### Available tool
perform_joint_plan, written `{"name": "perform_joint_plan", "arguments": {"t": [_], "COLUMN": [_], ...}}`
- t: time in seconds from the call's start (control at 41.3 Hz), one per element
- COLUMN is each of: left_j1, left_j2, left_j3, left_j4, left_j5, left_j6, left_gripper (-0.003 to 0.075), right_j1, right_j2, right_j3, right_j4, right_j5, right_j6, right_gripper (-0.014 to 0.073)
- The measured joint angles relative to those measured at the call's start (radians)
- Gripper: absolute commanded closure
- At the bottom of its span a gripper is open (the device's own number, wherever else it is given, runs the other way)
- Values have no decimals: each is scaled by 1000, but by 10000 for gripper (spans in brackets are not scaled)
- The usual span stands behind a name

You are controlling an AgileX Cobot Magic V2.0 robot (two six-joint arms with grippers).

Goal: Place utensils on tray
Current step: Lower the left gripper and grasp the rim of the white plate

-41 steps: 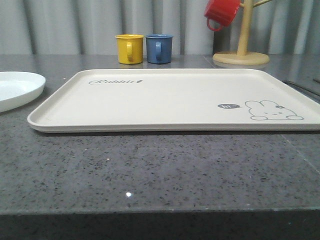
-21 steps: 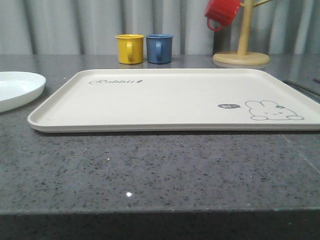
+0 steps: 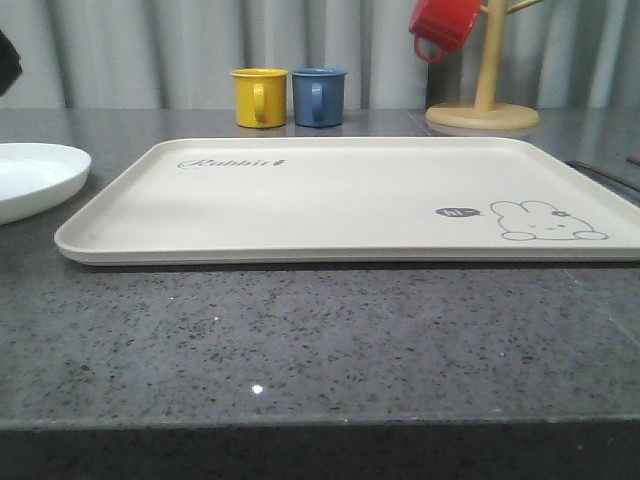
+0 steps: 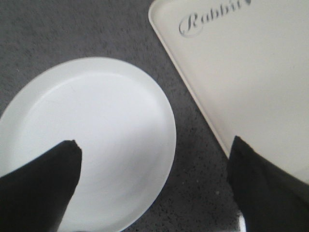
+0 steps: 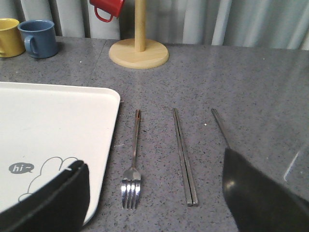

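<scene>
Yellow mug (image 3: 259,97), blue mug (image 3: 318,96) stand behind the tray (image 3: 340,200).

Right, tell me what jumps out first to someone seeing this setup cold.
The big cream tray with its rabbit drawing fills the middle of the grey counter, nothing on it. A white plate lies just off its left edge beneath the open left gripper. On the other side, a fork and chopsticks lie in a row beside the tray's right edge, with a red mug hanging on a wooden stand behind.

I see grey speckled countertop (image 3: 320,340) carrying tray (image 3: 340,200), plate (image 3: 30,178) left of it, fork (image 5: 133,159) and chopsticks (image 5: 184,154) right, mugs behind.
</scene>
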Motion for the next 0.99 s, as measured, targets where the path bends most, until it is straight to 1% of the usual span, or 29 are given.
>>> {"name": "perform_joint_plan", "arguments": {"t": [0.097, 0.194, 0.46, 0.775, 0.824, 0.896, 0.993], "left_j1": [-2, -2, -2, -2, -2, -2, -2], "left_j2": [93, 162, 304, 370, 370, 372, 372], "left_j3": [-67, -108, -146, -153, -155, -155, -155], "left_j4": [17, 21, 21, 21, 21, 21, 31], "left_j5": [91, 142, 256, 264, 259, 258, 253], "left_j6": [2, 2, 12, 21, 21, 23, 25], "left_gripper": [255, 325, 330, 338, 366, 451, 629], "right_j1": [0, 0, 0, 0, 0, 0, 0], "right_j2": [0, 0, 0, 0, 0, 0, 0], "right_j3": [0, 0, 0, 0, 0, 0, 0], "right_j4": [0, 0, 0, 0, 0, 0, 0], "right_j5": [0, 0, 1, 2, 2, 2, 2], "right_j6": [0, 0, 0, 0, 0, 0, 0], "right_gripper": [4, 4, 4, 4, 4, 4, 4]}}
